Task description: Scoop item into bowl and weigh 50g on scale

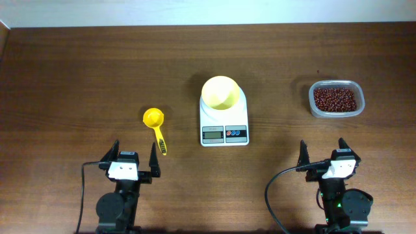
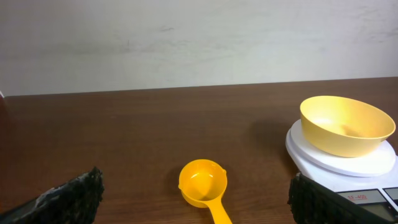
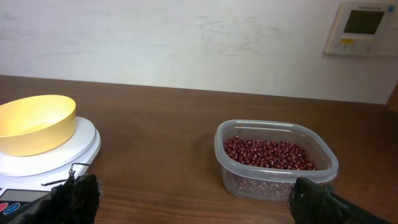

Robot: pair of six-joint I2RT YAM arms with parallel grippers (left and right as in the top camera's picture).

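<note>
left gripper [image 1: 135, 149] gaping wide, gripping nothing | right gripper [image 1: 322, 144] gaping likewise, gripping nothing | yellow scoop [image 1: 155, 120] lying just ahead of left fingers | bowl [image 1: 220, 91] sitting on scale [image 1: 224, 118], mid-table | beans [image 1: 335, 99] lying in clear tub [image 1: 312, 97], well right of scale

From my left wrist, the yellow scoop [image 2: 203, 185] loses its handle end to the bottom edge, and the scale [image 2: 373, 167] is cut off at the right corner. My left fingers [image 2: 73, 198] and right fingers [image 3: 78, 198] show only dark tips at the bottom edge. From overhead, the scale's display [image 1: 212, 134] is too small to read
</note>
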